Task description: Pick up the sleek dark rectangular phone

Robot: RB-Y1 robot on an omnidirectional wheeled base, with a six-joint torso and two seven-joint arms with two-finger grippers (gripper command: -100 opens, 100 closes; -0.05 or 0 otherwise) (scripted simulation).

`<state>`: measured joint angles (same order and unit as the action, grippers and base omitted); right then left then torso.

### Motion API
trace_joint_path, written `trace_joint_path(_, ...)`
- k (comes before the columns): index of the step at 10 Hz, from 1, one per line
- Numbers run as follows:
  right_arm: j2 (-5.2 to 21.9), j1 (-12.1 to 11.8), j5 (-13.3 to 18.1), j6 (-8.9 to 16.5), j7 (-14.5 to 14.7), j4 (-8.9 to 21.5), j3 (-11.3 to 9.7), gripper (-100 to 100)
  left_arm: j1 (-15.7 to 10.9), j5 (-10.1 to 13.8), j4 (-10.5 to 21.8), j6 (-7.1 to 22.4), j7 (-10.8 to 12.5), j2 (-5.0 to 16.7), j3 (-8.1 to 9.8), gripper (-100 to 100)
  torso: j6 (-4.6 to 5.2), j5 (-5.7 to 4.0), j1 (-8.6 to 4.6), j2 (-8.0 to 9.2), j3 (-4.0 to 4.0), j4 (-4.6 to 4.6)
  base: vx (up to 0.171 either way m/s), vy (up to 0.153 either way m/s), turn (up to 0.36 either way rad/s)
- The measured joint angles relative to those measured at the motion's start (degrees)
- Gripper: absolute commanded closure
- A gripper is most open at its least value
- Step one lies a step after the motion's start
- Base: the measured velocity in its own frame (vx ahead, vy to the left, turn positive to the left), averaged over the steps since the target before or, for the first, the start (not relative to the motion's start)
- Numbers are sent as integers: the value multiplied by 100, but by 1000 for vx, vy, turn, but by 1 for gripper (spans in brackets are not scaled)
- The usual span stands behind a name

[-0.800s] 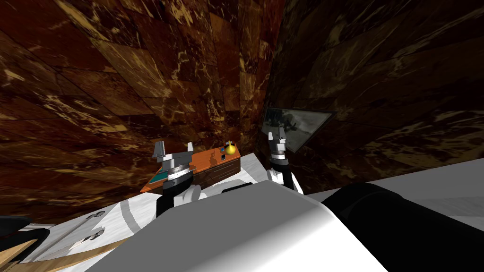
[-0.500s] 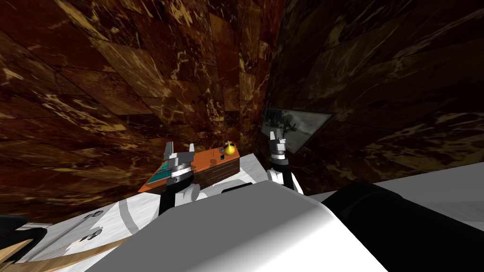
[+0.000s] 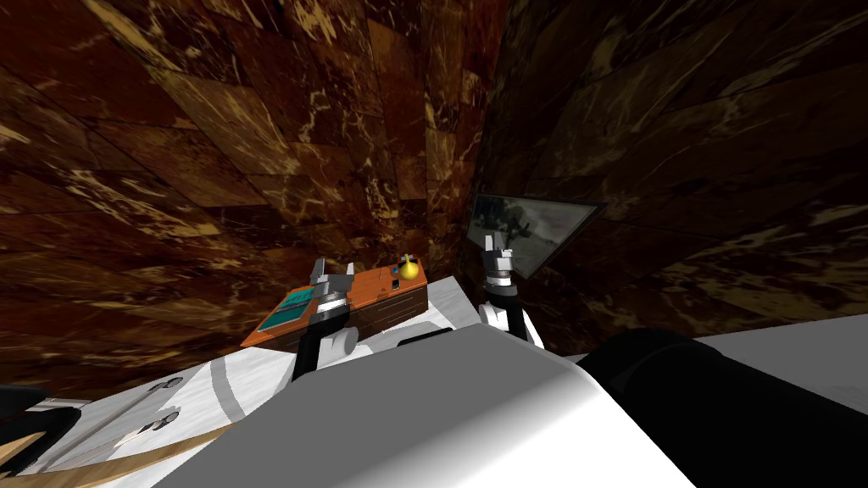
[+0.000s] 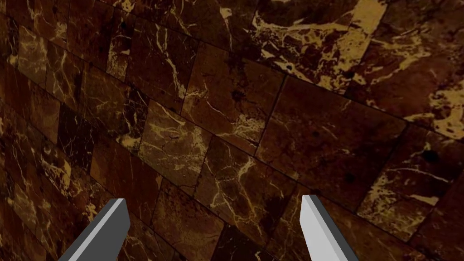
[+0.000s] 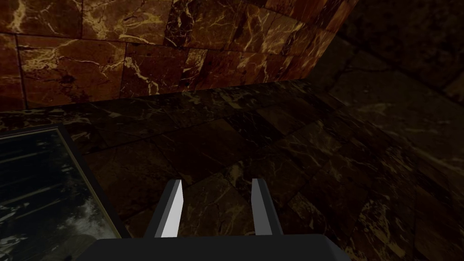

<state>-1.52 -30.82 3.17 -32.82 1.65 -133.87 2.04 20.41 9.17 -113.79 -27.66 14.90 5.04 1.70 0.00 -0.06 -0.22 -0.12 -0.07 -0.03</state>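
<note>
Left jaws: my two fingers (image 4: 106, 226) stand wide apart, with nothing between them.
Left gripper (image 3: 333, 273): raised over the low cabinet (image 3: 386, 312) and aimed at the brown marbled wall (image 4: 235, 113). In the head view it sits between a flat teal thing (image 3: 288, 310) and the phone (image 3: 395, 286).
Right jaws: a narrower gap, and nothing gripped.
Right gripper (image 3: 497, 248): held up on my right, well apart from the cabinet and everything on it.
Phone: a small dark rectangle lying flat on the cabinet's orange top, towards its right end. It is near my left gripper but clear of it. It is too small for me to make out more.
Beside the phone: a round yellow object (image 3: 409, 269) stands just past it at the same end, close to the corner of the walls.
Teal thing: lies flat at the top's other end, on the far side of my left gripper from the phone.
Cabinet: orange top, dark brown front. It stands on a white floor (image 3: 447, 298) against the marbled wall.
</note>
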Motion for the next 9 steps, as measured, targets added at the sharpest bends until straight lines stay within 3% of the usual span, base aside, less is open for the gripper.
trace_joint_path(9, 0, 0, 0, 0, 0, 0, 0, 0, -667, 393, 1415, 607, 586, 239, 384, -100, 0, 2, 10, 1, 1, 0, 25, -49, 22)
